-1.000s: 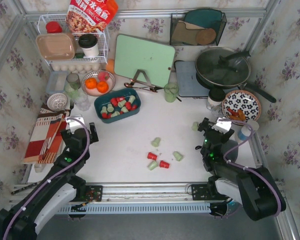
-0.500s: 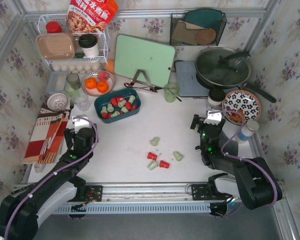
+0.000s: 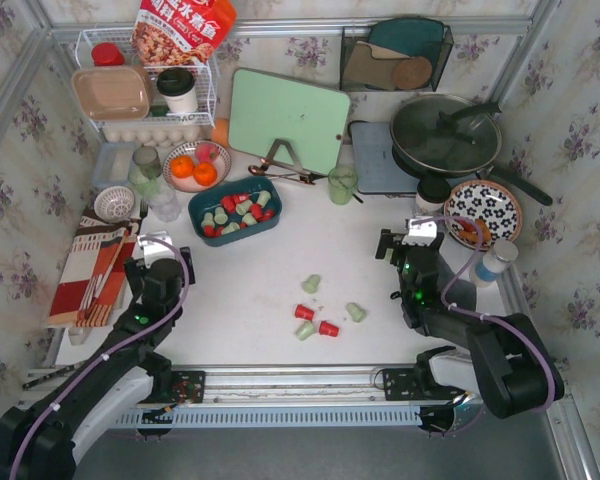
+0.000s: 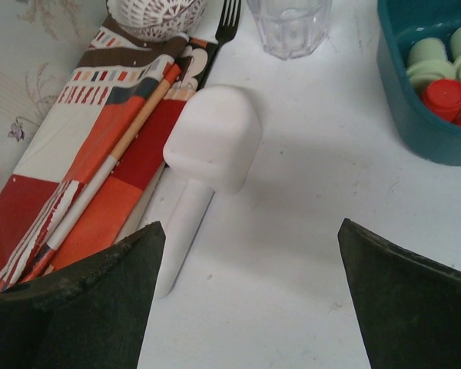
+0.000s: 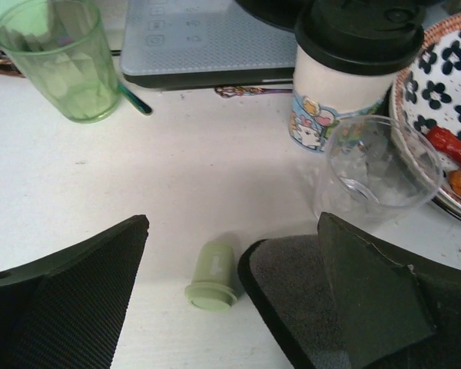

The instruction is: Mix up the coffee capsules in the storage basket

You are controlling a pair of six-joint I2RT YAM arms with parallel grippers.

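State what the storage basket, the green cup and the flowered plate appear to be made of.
Storage basket: probably plastic; opaque teal, smooth moulded wall with a soft sheen.
Green cup: likely plastic, possibly glass; see-through tinted wall.
Flowered plate: seemingly glazed ceramic; glossy surface, printed pattern.

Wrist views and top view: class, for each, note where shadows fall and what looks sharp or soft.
Top external view: even light, sharp throughout, only faint shadows beside the loose coffee capsules. Left wrist view: the white scoop throws a soft shadow to its right; the left gripper's fingers are dark. Right wrist view: a mint capsule lies in dim shade; the clear glass shows bright glints.
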